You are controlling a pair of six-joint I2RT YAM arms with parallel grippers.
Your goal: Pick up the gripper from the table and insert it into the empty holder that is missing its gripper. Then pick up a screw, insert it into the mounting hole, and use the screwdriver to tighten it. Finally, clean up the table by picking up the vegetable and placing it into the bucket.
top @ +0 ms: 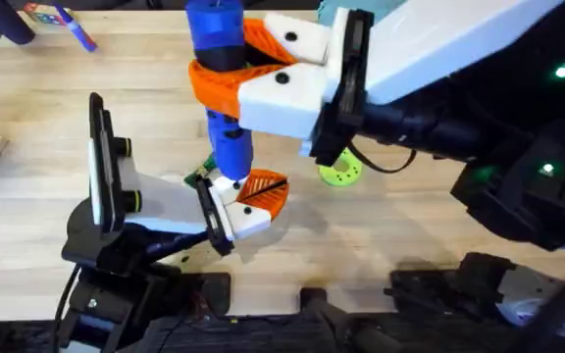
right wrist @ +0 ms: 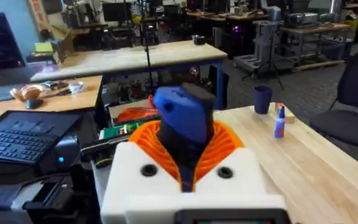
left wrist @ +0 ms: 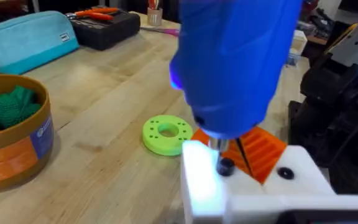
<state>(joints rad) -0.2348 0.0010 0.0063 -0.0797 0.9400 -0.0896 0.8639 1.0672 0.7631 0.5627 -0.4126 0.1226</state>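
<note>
The left gripper (top: pixel 248 201), white with ribbed orange pads, has unclear finger spacing. At its twelve o'clock the right gripper (top: pixel 248 69) clamps the smooth blue cylindrical screwdriver (top: pixel 226 118) upright, tip at a black screw (left wrist: pixel 226 165).

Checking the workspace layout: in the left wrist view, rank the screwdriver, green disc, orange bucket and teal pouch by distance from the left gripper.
1. Screwdriver, right above the fingers.
2. Green disc, just beyond on the table.
3. Orange bucket, off to the side.
4. Teal pouch, at the far edge.
</note>
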